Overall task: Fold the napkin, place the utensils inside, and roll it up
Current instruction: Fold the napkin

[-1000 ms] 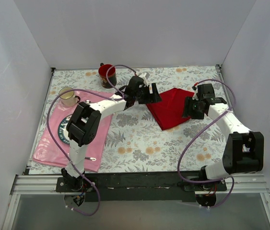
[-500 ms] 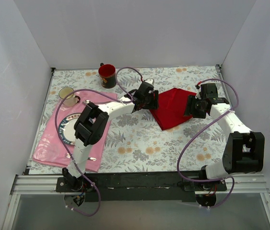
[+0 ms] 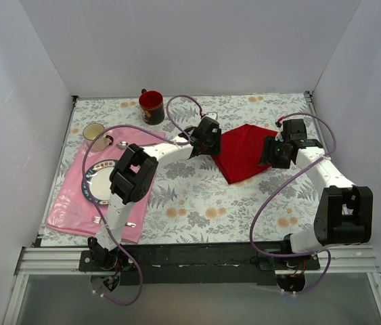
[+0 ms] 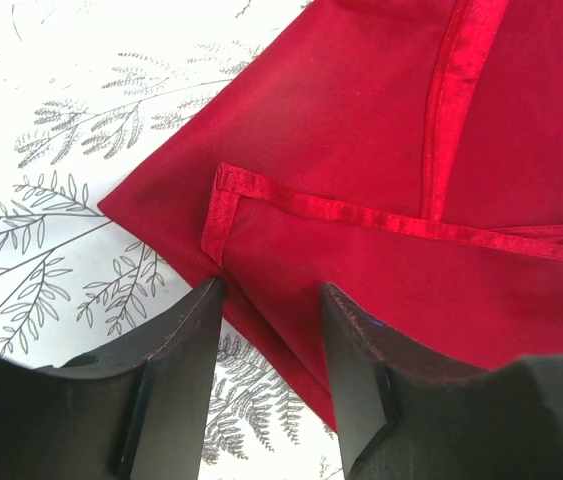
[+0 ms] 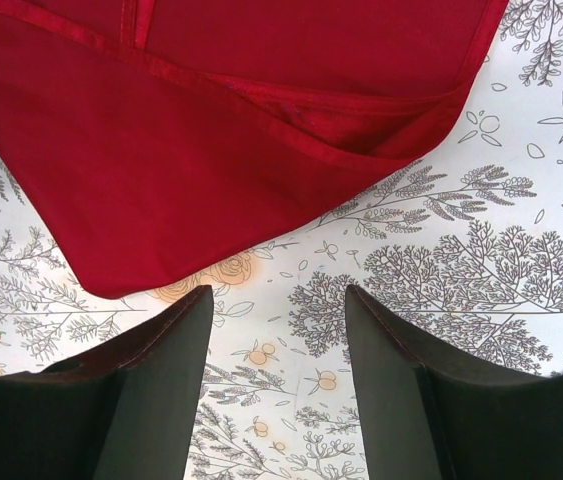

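The red napkin lies folded on the floral tablecloth, right of centre, with hemmed edges showing on top. My left gripper is at its left edge. In the left wrist view the napkin fills the upper right, and my left gripper is open, astride the napkin's near edge beside a folded hem corner. My right gripper is at the napkin's right side. In the right wrist view it is open and empty over bare tablecloth, just short of the napkin. I cannot make out gold utensils.
A pink placemat at the left bears a plate. Small cutlery lies near the placemat's front edge and at its back, colour unclear. A beige cup and a red mug stand at the back left. White walls enclose the table.
My left gripper has moved right and down to the napkin's left edge, and the left arm has swung off the plate. The right gripper has hardly moved.
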`<action>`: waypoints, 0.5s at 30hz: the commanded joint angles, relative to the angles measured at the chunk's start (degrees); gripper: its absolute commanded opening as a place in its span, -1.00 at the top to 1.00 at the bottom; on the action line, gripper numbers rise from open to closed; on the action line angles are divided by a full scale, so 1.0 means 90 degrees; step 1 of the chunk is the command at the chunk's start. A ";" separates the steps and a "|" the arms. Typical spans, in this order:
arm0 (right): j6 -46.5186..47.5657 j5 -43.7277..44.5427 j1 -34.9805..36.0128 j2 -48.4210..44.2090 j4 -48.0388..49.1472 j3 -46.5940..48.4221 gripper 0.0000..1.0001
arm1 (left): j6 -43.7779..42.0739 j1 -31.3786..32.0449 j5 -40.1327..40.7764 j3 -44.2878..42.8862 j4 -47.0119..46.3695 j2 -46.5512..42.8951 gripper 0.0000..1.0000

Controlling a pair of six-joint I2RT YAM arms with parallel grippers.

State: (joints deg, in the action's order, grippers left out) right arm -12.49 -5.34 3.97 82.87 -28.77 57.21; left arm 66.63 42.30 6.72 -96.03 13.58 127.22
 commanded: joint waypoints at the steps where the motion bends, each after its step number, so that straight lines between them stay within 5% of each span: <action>1: -0.0009 -0.0031 -0.0011 -0.0214 0.0140 -0.0029 -0.26 | -0.0138 0.0133 0.0278 -0.0200 0.0092 -0.0131 0.14; 15: 0.0060 -0.0002 -0.0011 -0.0253 0.0082 -0.0029 -0.26 | -0.0109 0.0221 0.0591 0.0034 -0.0054 -0.0424 0.17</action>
State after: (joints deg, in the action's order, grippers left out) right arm -12.21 -5.32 3.97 82.85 -28.58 57.21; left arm 65.82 44.01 9.15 -96.12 14.13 127.24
